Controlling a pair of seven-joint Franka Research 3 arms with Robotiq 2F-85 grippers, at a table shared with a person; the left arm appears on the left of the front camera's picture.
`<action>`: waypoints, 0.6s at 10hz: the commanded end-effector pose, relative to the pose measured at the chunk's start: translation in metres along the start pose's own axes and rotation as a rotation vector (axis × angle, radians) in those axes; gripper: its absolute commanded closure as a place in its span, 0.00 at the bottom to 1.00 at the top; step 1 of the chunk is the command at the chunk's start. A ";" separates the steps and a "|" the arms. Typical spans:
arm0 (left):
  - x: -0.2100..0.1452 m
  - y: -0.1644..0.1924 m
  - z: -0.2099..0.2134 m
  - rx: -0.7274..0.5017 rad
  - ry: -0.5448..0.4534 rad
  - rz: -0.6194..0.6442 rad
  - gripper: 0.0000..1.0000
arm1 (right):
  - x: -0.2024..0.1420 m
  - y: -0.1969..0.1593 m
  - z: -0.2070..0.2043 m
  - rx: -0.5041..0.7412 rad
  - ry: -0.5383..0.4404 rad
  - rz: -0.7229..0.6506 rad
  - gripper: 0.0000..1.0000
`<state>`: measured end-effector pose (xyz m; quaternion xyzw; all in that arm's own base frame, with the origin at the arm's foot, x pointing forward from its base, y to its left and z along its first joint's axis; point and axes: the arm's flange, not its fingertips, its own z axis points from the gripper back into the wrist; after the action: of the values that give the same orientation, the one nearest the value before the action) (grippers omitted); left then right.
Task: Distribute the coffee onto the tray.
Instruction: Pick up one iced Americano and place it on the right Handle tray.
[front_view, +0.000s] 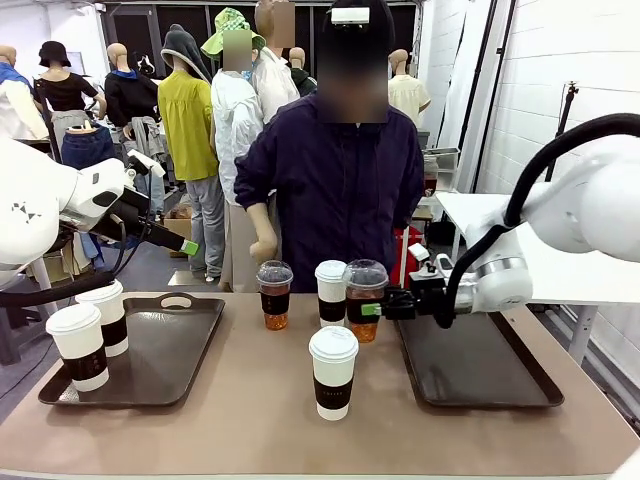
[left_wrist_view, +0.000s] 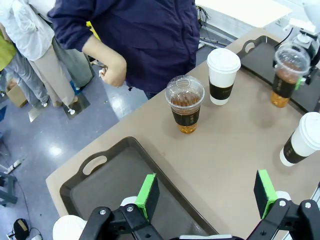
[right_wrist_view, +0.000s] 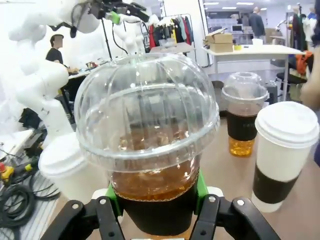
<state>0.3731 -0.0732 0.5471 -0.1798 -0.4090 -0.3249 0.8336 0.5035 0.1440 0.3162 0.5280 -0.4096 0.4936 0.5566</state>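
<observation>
My right gripper (front_view: 383, 308) (right_wrist_view: 156, 199) is shut on a clear dome-lidded cup of amber coffee (front_view: 365, 298) (right_wrist_view: 149, 145) (left_wrist_view: 285, 76), which is held up in the air by the left edge of the right tray (front_view: 520, 385). Another clear cup (front_view: 274, 293) (left_wrist_view: 185, 104) (right_wrist_view: 243, 112) and two white sleeved cups (front_view: 331, 292) (front_view: 333, 370) stand on the table's middle. Two more white cups (front_view: 78, 345) (front_view: 106, 315) stand on the left tray (front_view: 170, 350) (left_wrist_view: 115, 172). Above that tray my left gripper (front_view: 168, 240) (left_wrist_view: 206, 195) hangs open with nothing between its fingers.
A person in a dark jacket (front_view: 340, 180) stands at the table's far edge, one hand (left_wrist_view: 116, 75) hanging at about waist height. The right tray's floor (front_view: 470, 365) is bare. A white table (front_view: 500, 215) stands behind at the right.
</observation>
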 end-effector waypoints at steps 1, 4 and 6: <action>-0.001 0.001 0.000 -0.007 -0.003 0.004 0.00 | 0.009 0.030 0.020 0.031 -0.010 -0.012 0.39; -0.001 0.001 0.000 -0.007 -0.003 0.004 0.00 | 0.004 0.071 0.062 -0.033 -0.007 0.016 0.39; -0.001 0.001 0.000 -0.007 -0.003 0.004 0.00 | -0.014 0.088 0.102 -0.080 0.034 0.056 0.39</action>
<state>0.3731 -0.0731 0.5472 -0.1797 -0.4091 -0.3248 0.8336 0.4371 0.0710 0.3329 0.5052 -0.4176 0.4924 0.5726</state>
